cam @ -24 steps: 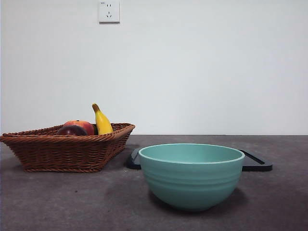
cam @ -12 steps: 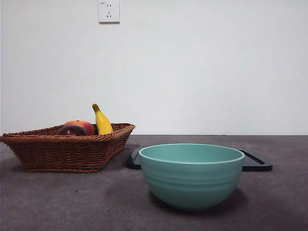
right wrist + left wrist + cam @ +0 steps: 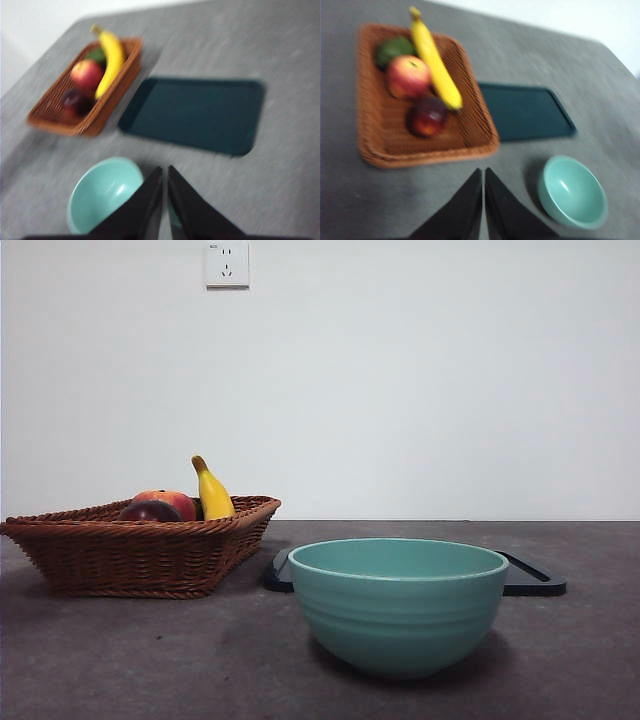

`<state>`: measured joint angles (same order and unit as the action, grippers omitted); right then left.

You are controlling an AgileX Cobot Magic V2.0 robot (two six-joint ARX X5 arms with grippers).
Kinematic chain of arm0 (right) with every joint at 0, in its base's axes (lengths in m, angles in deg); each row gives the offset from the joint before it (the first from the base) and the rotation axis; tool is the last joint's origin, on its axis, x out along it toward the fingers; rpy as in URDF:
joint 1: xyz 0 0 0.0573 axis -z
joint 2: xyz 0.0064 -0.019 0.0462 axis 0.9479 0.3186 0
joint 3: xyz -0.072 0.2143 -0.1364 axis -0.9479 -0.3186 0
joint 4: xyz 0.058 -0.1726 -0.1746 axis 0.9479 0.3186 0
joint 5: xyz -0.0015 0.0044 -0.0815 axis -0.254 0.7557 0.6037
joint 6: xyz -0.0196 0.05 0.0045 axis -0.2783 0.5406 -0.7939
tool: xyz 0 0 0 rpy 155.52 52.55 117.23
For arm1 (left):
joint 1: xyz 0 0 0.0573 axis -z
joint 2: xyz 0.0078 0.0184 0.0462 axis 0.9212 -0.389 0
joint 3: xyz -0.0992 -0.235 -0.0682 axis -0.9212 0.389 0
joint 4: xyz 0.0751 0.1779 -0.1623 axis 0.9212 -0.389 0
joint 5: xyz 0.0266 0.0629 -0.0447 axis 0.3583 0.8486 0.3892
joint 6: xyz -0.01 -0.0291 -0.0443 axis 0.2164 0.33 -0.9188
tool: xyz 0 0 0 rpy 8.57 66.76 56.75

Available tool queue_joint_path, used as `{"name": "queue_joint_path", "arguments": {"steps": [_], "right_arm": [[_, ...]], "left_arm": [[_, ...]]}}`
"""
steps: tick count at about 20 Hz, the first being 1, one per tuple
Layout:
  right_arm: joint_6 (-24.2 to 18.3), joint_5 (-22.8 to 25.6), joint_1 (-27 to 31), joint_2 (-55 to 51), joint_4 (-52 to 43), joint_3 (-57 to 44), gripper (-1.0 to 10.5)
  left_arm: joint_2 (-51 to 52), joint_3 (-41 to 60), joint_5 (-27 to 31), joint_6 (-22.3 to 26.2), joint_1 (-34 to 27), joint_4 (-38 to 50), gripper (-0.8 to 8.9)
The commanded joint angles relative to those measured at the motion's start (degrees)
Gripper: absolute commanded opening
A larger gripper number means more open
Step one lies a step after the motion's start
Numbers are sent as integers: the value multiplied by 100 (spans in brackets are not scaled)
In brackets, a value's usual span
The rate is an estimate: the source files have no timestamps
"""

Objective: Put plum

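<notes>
While both grippers hang high with jaws pressed together, empty, left gripper should open, then descend on the plum in the basket, clear of the banana beside it.

The plum is a glossy, dark maroon-purple round fruit, whole and at rest. In the left wrist view it shows left of centre, blurred, with a reddish sheen on its skin. In the front view only its dark rounded top shows, at middle left. In the right wrist view it is a small dark blur at the left.
</notes>
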<state>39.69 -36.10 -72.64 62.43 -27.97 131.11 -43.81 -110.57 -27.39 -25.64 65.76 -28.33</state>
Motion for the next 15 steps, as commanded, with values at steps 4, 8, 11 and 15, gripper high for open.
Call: {"name": "queue_joint_path", "arguments": {"steps": [4,8,11,15], "right_arm": [[-817,-131,-216,863,992,859,7],[-1187,-127,-479,1281,1493,1281,8],[-1211,-109,-649,1316,1547,1294,8],[-1202,-109,-691,1314,1545,1294,46]], "left_arm": [[-726,-658,-463,1012,149,-804,9],[-1145,-1010,-501,1462,352,-1537,9],[-1163,-1014,-496,1464,400,-1530,9],[-1158,-1014,-496,1499,400,-1456,47]]}}
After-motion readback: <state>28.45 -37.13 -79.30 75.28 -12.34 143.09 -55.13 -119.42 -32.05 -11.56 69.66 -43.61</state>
